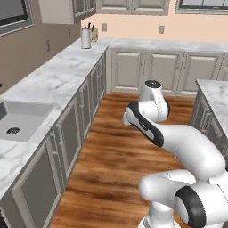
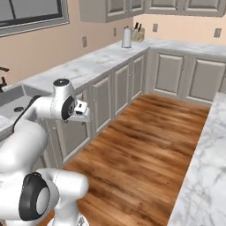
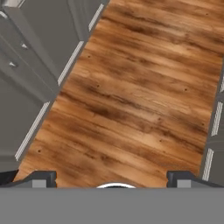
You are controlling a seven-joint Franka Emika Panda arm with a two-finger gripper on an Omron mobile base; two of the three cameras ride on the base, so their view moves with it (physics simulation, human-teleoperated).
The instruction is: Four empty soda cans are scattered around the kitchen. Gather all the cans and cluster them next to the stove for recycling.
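Soda cans are nowhere among these views as the gripper (image 3: pixel 112 177), fingers (image 3: pixel 39 178) spread wide and holding nothing, is pointing at the wood floor (image 3: pixel 144 96); beyond, the marble counter (image 1: pixel 58 78) is carrying a paper-towel roll (image 1: pixel 86 38) at its far corner.

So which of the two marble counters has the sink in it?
The long counter along the left wall: the sink sits in its near end. The right-hand counter is plain marble where visible.
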